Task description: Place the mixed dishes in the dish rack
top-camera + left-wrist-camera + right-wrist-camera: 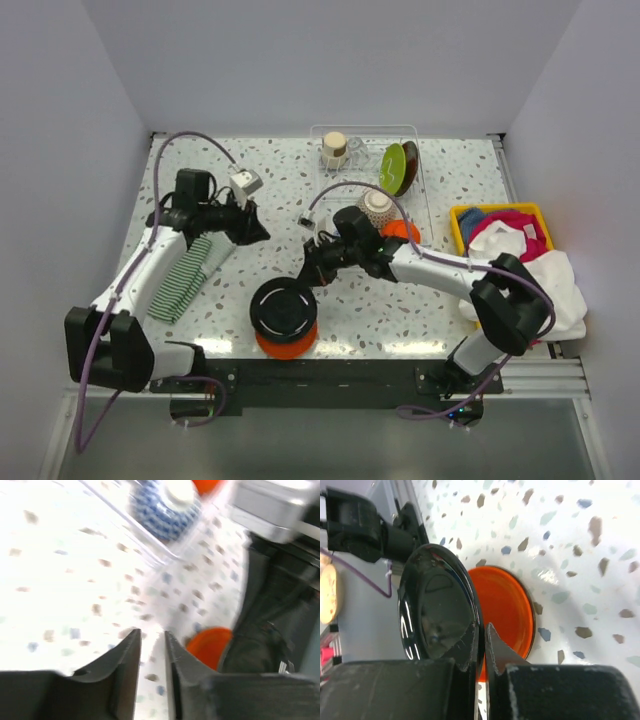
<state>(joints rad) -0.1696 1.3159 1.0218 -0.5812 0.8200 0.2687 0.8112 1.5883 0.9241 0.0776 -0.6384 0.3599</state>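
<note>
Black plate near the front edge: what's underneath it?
An orange dish lies under the black plate; only its near rim shows from above. The right gripper pinches the plate's rim. Whether anything else sits beneath is covered.

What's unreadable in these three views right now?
Top view: orange plate mostly under black plate.
Top view: orange bowl largely behind right arm.
Left wrist: motion blur smears the pattern on blue-white bowl.
Right wrist: fingers cover the black plate's gripped rim.

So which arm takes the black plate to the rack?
Right. The right gripper is shut on the black plate and the dish rack lies on that side; the left gripper holds nothing.
</note>
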